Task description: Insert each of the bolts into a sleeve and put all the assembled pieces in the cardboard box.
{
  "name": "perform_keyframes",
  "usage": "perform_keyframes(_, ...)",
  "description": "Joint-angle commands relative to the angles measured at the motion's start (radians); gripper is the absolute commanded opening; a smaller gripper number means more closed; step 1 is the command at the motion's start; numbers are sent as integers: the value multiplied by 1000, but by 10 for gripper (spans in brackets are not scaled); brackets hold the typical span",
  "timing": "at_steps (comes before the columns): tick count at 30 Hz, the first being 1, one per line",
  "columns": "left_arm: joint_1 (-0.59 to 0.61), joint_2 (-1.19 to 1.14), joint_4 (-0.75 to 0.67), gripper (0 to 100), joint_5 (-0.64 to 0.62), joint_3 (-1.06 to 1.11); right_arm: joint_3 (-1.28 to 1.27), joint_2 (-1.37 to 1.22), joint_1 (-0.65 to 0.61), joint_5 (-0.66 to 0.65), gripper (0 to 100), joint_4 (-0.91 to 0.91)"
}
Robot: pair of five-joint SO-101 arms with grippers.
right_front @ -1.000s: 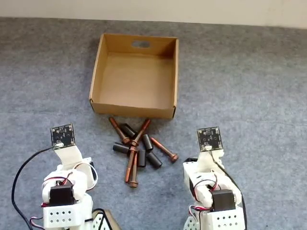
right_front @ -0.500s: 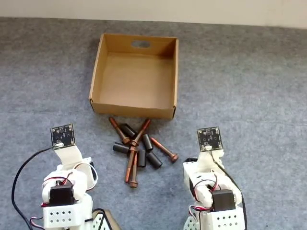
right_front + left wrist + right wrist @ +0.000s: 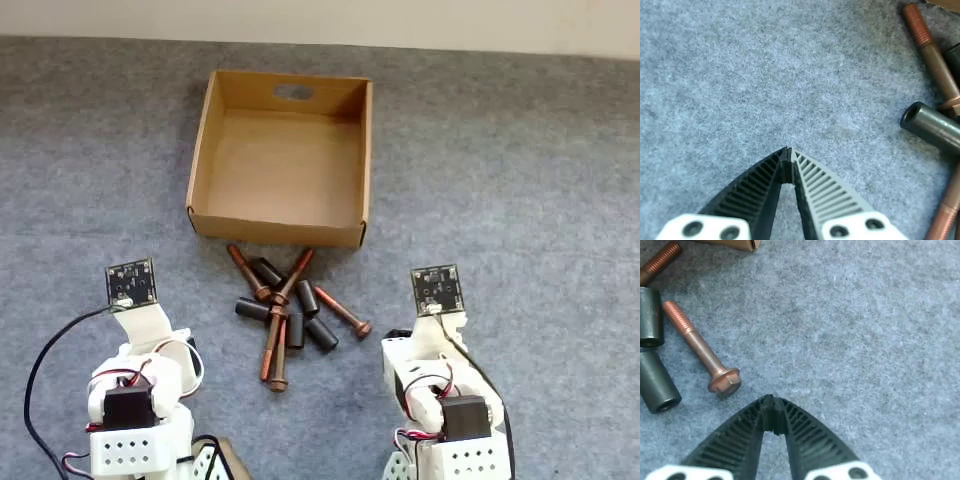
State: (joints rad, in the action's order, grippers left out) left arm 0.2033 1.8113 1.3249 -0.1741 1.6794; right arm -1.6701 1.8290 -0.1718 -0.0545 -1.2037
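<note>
Left wrist view: left jaws clenched, empty; sleeve (image 3: 935,129) cut off at edge. Right jaws clenched too, near bolt (image 3: 695,341).

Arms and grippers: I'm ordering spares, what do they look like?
The left arm and right arm are white shells with black motors, red wires and a black square board; a black cable loops beside the left. The left gripper has one black and one grey ribbed finger; the right gripper two black.
</note>
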Motion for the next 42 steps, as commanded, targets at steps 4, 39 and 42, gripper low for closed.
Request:
perform_keyframes(4,-10,12,6,8,-6,18,-140,4,12,-9,6,-5)
perform_keyframes(39,-10,12,6,8,-6,18,-131,4,-174,-245,6,65)
perform_keyframes(42,-10,12,6,8,-6,18,-97,4,-196,-284,6,65)
